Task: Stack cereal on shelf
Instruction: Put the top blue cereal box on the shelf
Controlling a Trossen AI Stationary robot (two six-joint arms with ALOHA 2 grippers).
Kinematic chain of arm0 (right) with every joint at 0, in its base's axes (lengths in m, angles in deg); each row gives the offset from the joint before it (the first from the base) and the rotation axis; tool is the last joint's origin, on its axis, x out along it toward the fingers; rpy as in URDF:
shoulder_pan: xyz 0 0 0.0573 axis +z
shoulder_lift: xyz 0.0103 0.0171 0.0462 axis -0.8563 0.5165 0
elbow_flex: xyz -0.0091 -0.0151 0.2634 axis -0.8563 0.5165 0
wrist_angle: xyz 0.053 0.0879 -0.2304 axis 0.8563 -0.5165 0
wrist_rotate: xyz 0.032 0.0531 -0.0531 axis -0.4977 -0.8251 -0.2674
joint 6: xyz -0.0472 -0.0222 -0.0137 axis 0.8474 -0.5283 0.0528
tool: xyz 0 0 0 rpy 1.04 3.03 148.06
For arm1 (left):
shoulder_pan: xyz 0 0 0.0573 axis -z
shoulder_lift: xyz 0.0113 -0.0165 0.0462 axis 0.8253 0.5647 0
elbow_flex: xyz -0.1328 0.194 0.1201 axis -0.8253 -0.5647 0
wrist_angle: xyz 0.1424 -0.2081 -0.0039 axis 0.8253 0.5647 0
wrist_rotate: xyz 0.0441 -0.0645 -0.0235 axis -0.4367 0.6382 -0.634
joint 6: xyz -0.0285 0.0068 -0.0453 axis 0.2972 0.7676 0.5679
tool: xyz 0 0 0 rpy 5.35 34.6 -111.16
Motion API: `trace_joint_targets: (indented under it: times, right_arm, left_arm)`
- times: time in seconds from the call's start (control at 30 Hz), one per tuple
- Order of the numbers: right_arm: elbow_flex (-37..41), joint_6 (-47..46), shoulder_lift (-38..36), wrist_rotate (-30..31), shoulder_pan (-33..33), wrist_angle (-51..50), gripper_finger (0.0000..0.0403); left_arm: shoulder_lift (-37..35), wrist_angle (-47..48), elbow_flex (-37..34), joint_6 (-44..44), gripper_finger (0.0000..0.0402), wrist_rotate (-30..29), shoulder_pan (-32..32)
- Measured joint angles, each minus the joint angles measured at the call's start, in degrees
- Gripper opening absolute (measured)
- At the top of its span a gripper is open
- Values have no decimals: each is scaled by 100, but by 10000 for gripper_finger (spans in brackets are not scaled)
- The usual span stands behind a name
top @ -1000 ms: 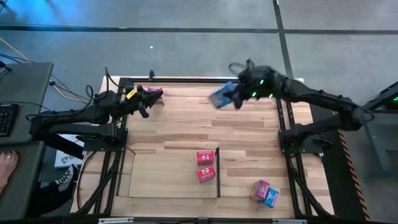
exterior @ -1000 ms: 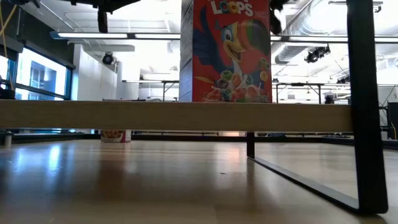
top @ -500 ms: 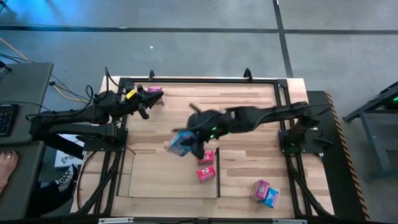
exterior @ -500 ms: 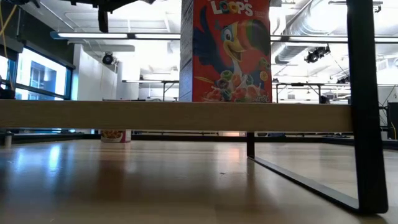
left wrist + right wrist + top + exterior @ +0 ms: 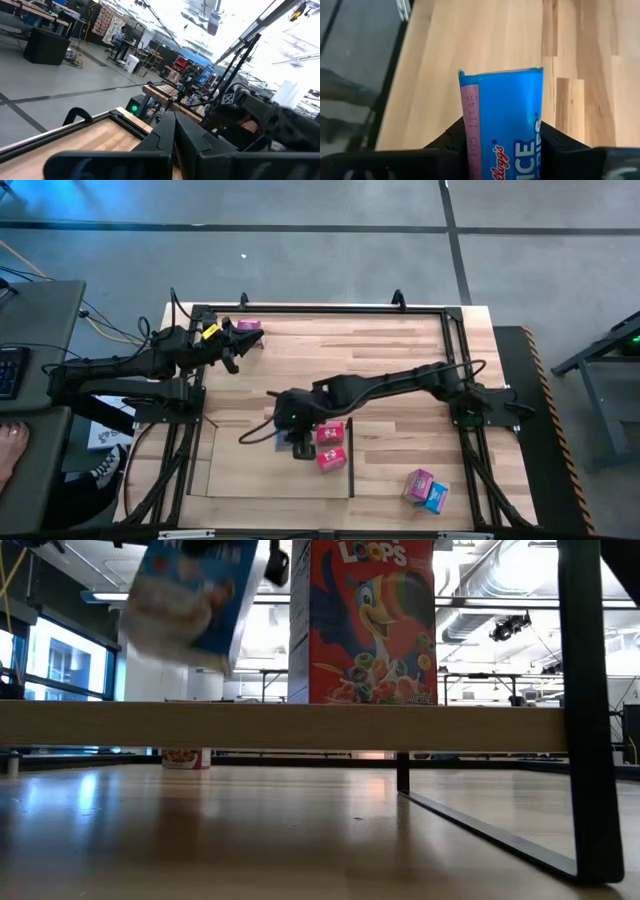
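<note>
My right gripper (image 5: 298,442) reaches over the shelf (image 5: 250,470), a light wood panel with dark side walls, and is shut on a light blue cereal box (image 5: 502,120). In the low view that blue box (image 5: 188,602) hangs tilted, left of a red cereal box (image 5: 372,620). The arm hides it in the high view. Two red boxes (image 5: 330,432) (image 5: 331,459) stand on the shelf by its right wall. My left gripper (image 5: 233,345) waits shut at the far left corner, beside a pink box (image 5: 250,327). A pink box (image 5: 418,482) and a blue box (image 5: 434,498) lie on the table at the near right. My right gripper pinches the blue box between its two fingers (image 5: 454,137), one on each side of the end nearest the wrist (image 5: 485,150). It comes from above, pointing down. The box is lifted clear of the shelf and tilts, its free end (image 5: 501,75) pointing away from the fingers.
The shelf's wooden front board (image 5: 300,727) runs across the low view, with a dark upright post (image 5: 585,710) at its right. Bare shelf panel lies left of the red boxes. A dark frame (image 5: 320,308) edges the table. A person's foot (image 5: 10,445) shows off the table's left.
My right gripper has carried the blue box from the table's far right, across toward the near left, and down over the shelf beside the red boxes. The box has come into the low view, tilted. My left arm has kept still.
</note>
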Motion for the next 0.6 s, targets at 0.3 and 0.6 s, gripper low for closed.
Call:
trace_joint_targets:
  times: [0.3, 0.6]
  right_arm:
    - [0, 240, 338, 5, -1, -442, 114]
    - [0, -285, 398, 257, 0, -481, 114]
  left_arm:
    - [20, 38, 0, -7, 0, -2, 0]
    - [17, 129, 0, -9, 0, -22, 3]
